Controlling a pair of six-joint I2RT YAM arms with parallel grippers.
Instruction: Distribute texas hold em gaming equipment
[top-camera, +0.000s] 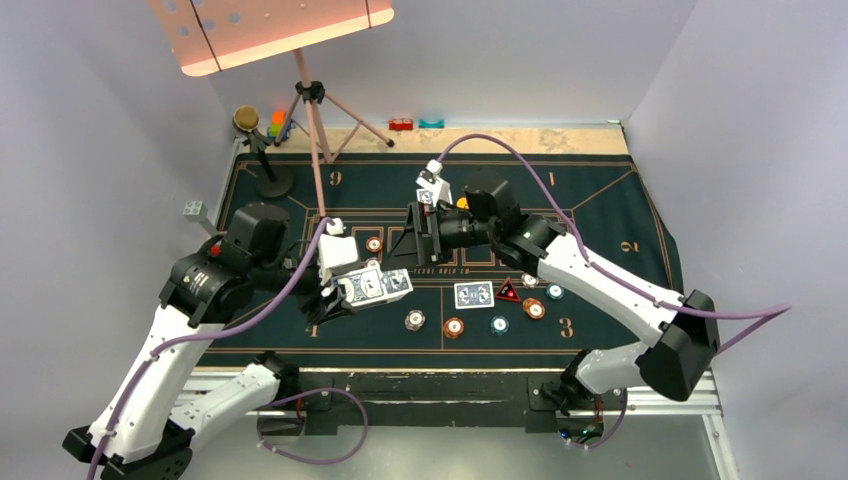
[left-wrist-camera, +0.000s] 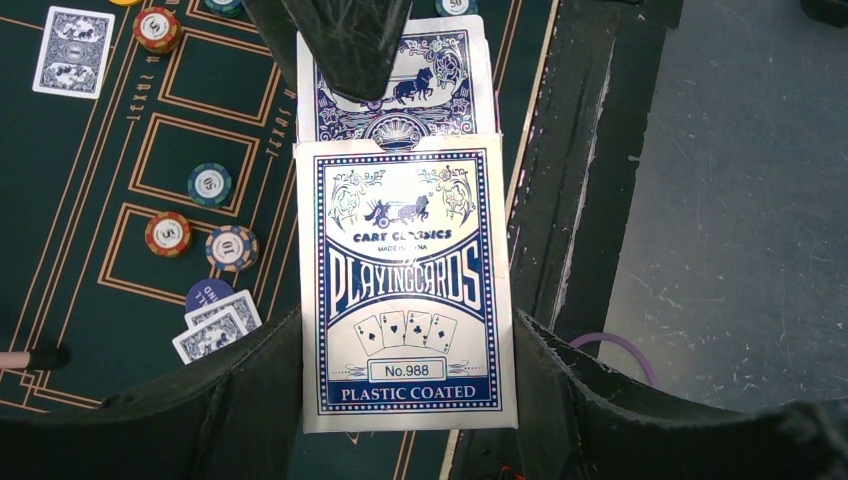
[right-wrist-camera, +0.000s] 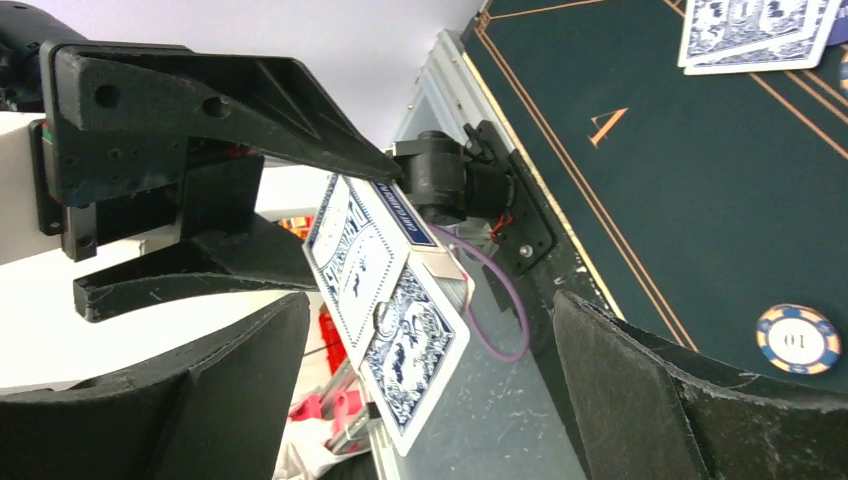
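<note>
Sitting in left hand (left-wrist-camera: 405, 335): card box (left-wrist-camera: 405, 250)

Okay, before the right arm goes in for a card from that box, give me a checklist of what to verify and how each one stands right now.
1. The left gripper is shut on the card box: ok.
2. The cards stick out of the box's open end: ok.
3. The right gripper is open: ok.
4. The sticking-out cards lie between its fingers: ok, going by the right wrist view.
5. Only one card would be pinched: cannot tell, since several edges overlap.
</note>
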